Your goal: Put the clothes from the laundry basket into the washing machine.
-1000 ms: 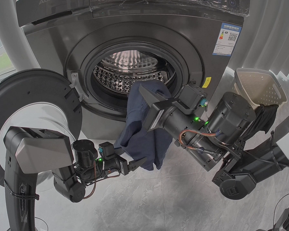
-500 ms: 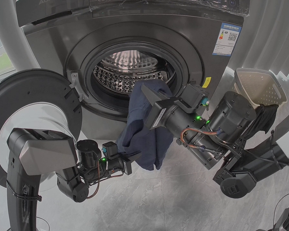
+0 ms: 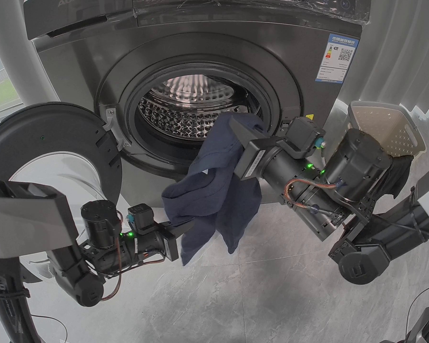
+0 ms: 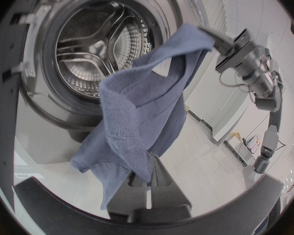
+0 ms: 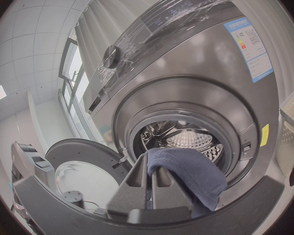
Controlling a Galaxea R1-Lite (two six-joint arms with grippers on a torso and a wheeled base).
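The right jaws, grasping the top of the blue garment, have shifted to the 4 o'clock rim of the washing machine opening. The left jaws have just clenched on its lower fold.

The garment hangs before the washing machine opening. The door stands left, the laundry basket right.

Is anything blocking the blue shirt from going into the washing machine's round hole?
Nothing visible does. The door is swung aside, and the blue shirt hangs right before the open drum mouth, gripped by the left pincer and right pincer.
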